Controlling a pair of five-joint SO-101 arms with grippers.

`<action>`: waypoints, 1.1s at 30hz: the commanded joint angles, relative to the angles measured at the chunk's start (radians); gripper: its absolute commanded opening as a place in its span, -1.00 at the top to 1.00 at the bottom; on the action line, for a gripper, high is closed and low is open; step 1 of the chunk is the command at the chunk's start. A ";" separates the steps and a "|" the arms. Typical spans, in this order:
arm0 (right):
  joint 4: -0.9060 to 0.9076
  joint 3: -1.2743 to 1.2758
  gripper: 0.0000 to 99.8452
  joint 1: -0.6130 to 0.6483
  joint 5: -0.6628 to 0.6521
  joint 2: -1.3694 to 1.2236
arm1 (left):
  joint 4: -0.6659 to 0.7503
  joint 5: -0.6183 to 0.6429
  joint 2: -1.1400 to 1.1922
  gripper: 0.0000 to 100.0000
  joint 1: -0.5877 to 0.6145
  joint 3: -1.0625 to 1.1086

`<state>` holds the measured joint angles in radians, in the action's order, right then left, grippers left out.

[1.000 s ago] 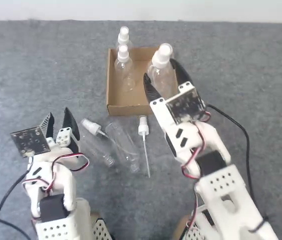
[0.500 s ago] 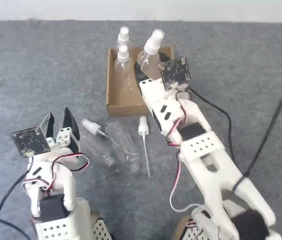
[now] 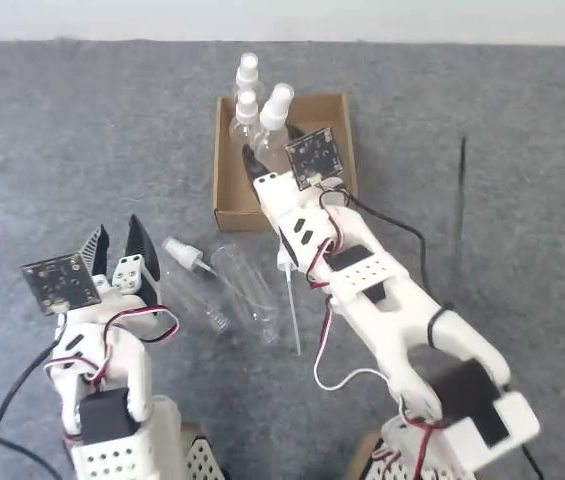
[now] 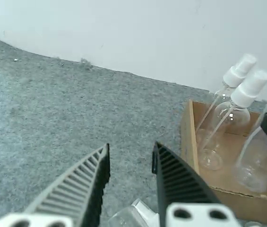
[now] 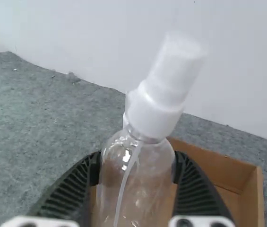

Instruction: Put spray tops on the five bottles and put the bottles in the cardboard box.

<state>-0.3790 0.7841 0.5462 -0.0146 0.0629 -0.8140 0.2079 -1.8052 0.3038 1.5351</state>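
1. Our right tool (image 5: 135,168) is clamped on a capped bottle (image 3: 274,125), which stands upright over the inside of the cardboard box (image 3: 220,170).
2. A second bottle (image 3: 247,122) and a third bottle (image 3: 249,75), both capped, stand inside the box by its far wall.
3. Just outside the box's near wall, on the tabletop (image 3: 82,130), lie two bare bottles (image 3: 247,290) and two loose spray tops (image 3: 293,320).
4. Our left tool (image 4: 131,165) is partly open, holding nothing, well apart from the box.
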 commanded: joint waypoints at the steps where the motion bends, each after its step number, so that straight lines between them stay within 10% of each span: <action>1: -0.084 -0.069 0.86 0.022 0.008 -0.030 | 0.032 0.017 -0.017 0.72 0.003 -0.035; 33: -0.435 -0.014 0.86 0.097 -0.094 -0.348 | 0.032 0.015 -0.017 0.72 0.003 -0.035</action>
<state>-0.7825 0.7795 0.6199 -0.0928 -0.2961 -0.8140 0.2079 -1.8052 0.3038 1.5351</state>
